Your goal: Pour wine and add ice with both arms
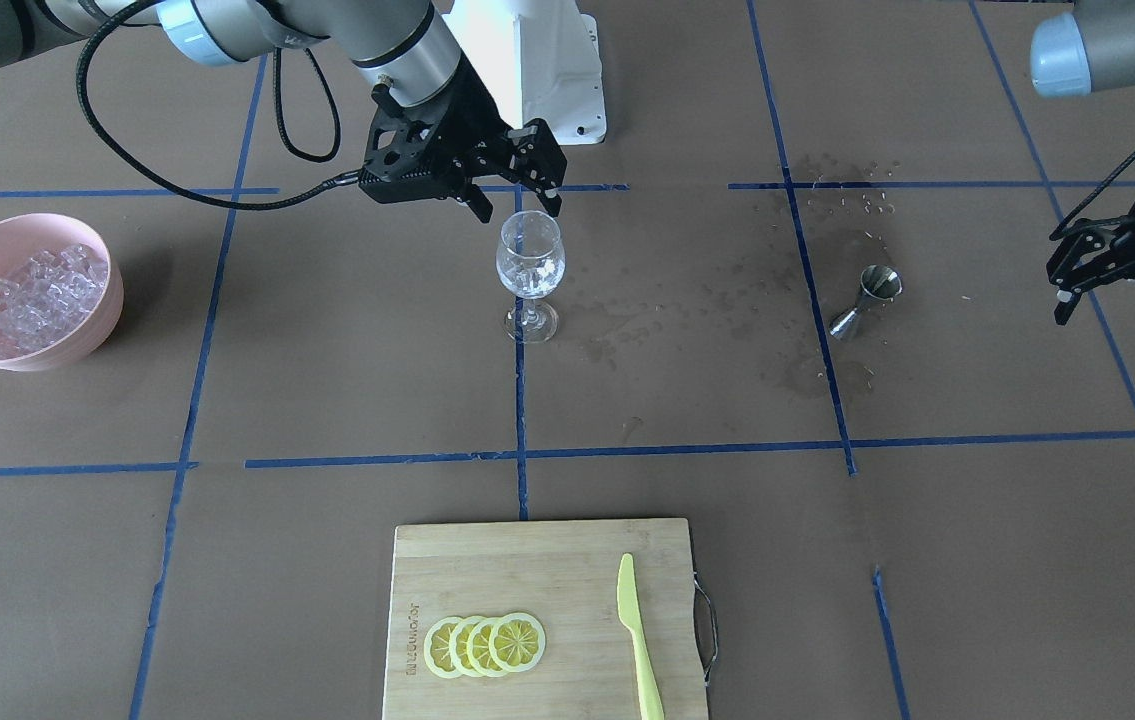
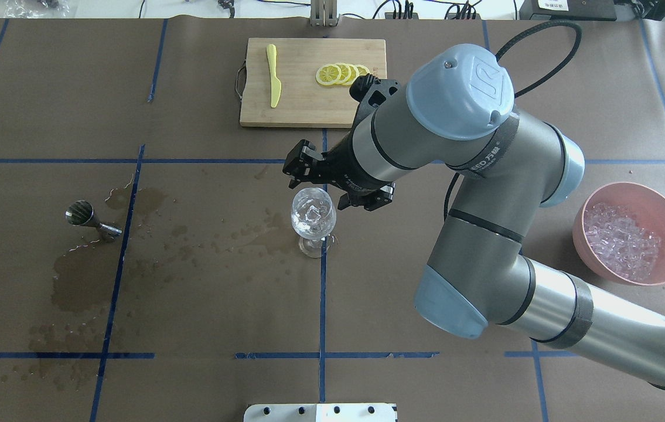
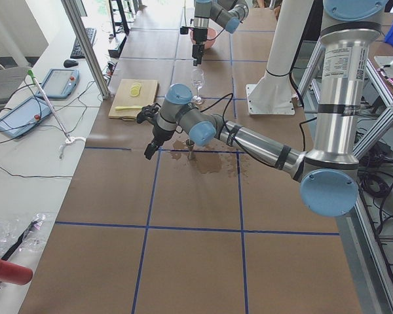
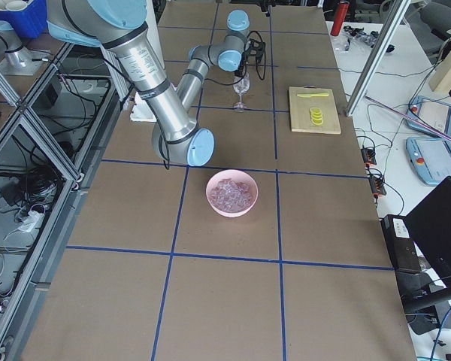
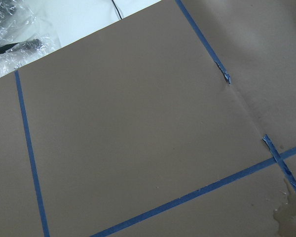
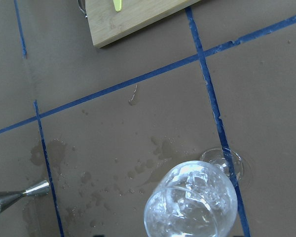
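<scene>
Brown-papered desk (image 2: 203,305), wet-stained around the jigger (image 2: 87,217) at 9 o'clock of the wine glass (image 1: 529,268). Ice (image 6: 192,197) lies in the glass already; the right gripper (image 1: 519,208) hovers spread above its rim. The left gripper (image 1: 1117,325) hangs spread, empty. No wine shows, so pouring seems left or spilt.

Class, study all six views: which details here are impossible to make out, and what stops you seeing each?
- Jigger: too small in every view to tell whether it holds any liquid.
- Wine glass: ice shows, but whether liquid lies beneath it is unclear in every view.
- Left gripper: the overhead view's left edge cuts it off.
- Lemon slices: the right arm hides the last one overhead.
</scene>
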